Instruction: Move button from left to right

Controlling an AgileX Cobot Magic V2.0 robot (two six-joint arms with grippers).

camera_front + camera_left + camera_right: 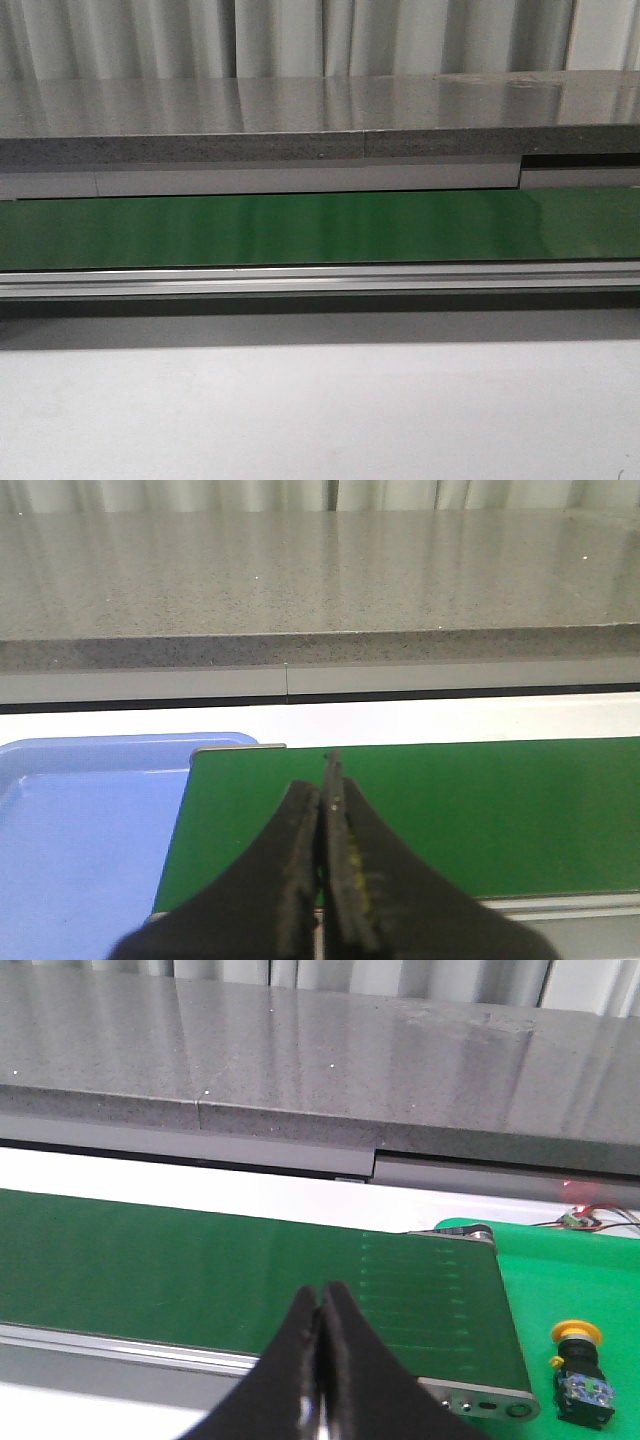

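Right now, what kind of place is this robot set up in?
Probably an industrial test bench or factory-style workcell, not a home. A green conveyor belt runs in a metal frame in front of a grey stone-like counter, a blue tray sits at one end, and the button, an industrial type, stands past the other.

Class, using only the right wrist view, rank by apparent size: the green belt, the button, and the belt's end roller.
1. Green belt, by far the largest.
2. Button.
3. End roller, only a sliver showing, so its place below the button is unsure.
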